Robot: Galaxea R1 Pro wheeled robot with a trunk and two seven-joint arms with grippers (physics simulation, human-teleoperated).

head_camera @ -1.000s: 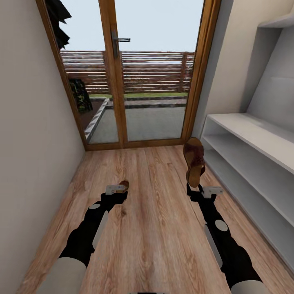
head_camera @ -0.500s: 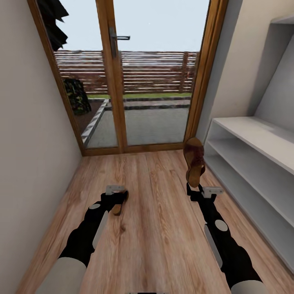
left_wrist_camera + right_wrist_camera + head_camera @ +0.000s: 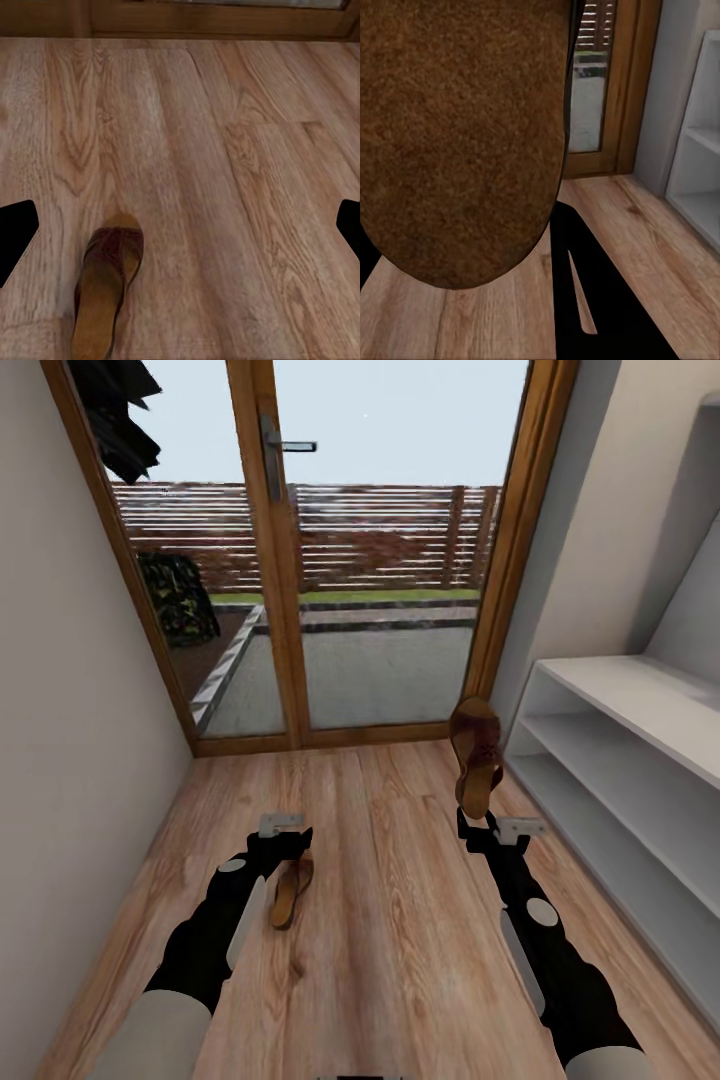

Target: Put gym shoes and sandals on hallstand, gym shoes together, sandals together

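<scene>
The left gripper hangs low over the corridor floor at the left of the head view; in the left wrist view its two dark fingertips sit at opposite edges of the picture, spread wide with nothing between them. Directly beside and partly under this gripper in the head view, one sandal lies flat on the planks, sole down; the left wrist view shows the same sandal with its tan insole and dark brown strap facing up, resting on the wood between the spread fingertips but closer to one of them. Behind, a wood-framed glass door closes the end of the corridor. To the right of centre, the right gripper is pinched on the lower end of the second sandal, which stands nearly upright above the gripper, clear of the floor. In the right wrist view this held sandal presents a broad brown surface close to the camera. At the far right, the hallstand stands against the wall, its long pale shelf levels open toward the corridor; the held sandal is near its front corner but apart from it.
</scene>
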